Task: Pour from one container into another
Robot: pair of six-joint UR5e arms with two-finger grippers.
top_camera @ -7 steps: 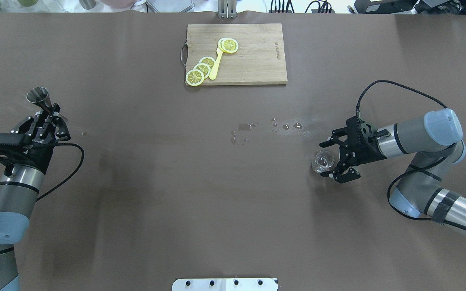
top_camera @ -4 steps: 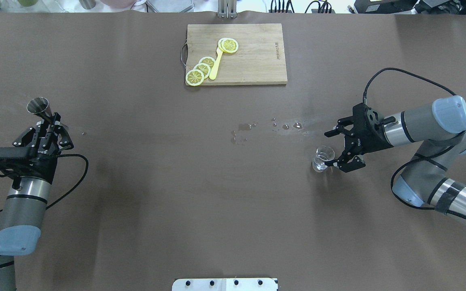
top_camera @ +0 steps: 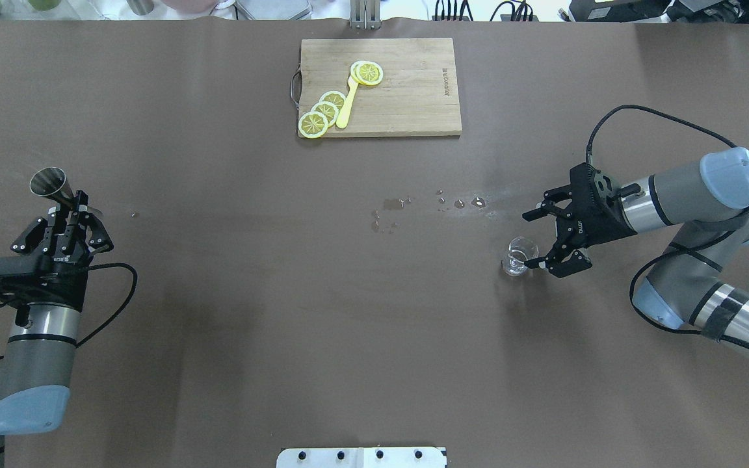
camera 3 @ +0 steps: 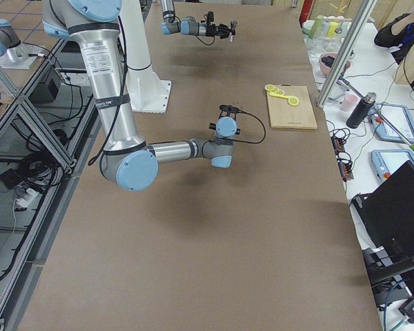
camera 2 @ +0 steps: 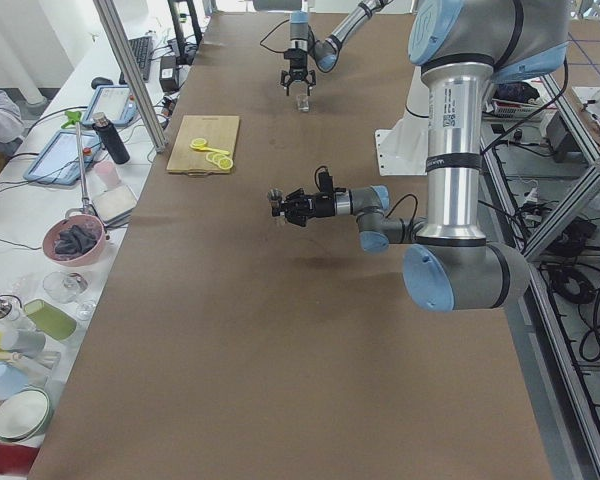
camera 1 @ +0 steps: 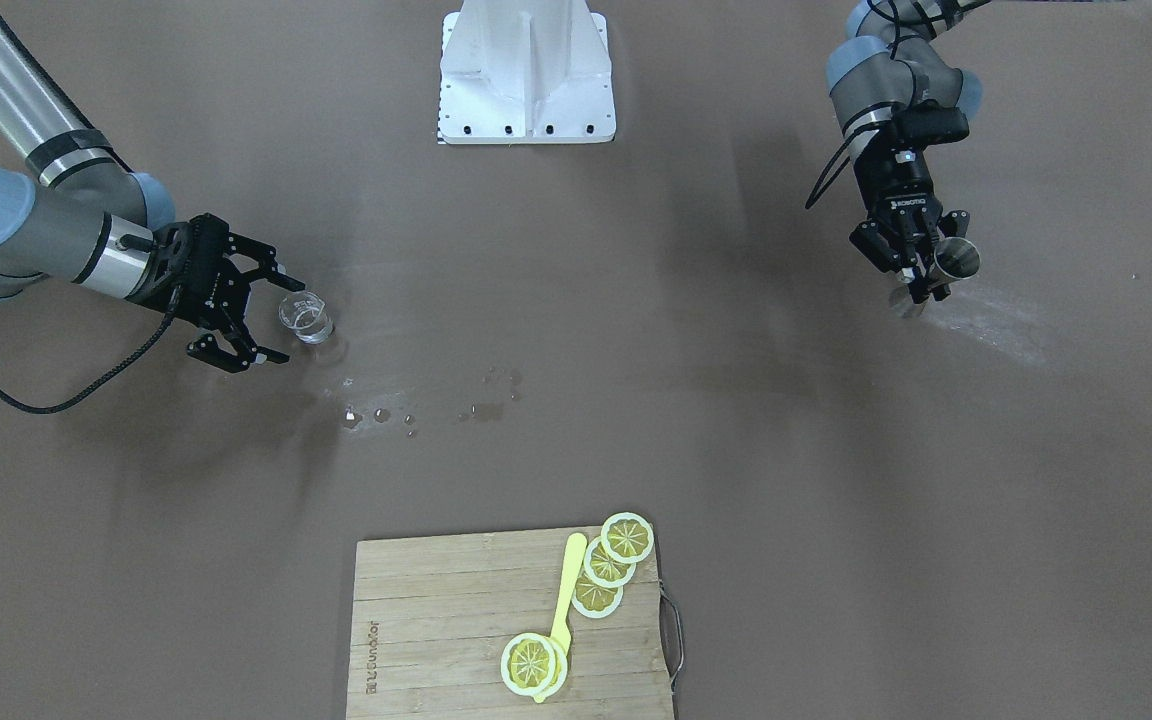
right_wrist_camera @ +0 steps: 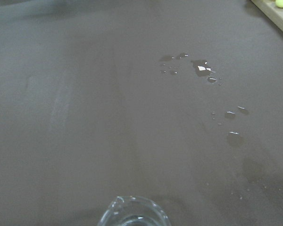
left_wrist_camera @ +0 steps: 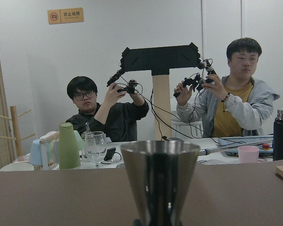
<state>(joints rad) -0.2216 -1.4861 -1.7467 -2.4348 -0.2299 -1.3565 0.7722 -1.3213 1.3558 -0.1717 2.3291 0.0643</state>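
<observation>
Overhead exterior: right jaws wide (beside cup (top_camera: pixel 519 255))

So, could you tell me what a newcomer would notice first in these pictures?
The left pincer holds a metal jigger at the table's left end, while the open right pincer sits beside a clear glass cup at the right. Between them lie spilled drops; lemon slices sit on a cutting board at the far edge.

1. We see the clear glass cup (top_camera: pixel 520 255) standing upright on the desk (top_camera: pixel 348 312), over on the robot's right.
2. We've got the shiny hourglass-shaped metal jigger (top_camera: pixel 56 185) upright too, pinched at its waist by the left tool (top_camera: pixel 70 200).
</observation>
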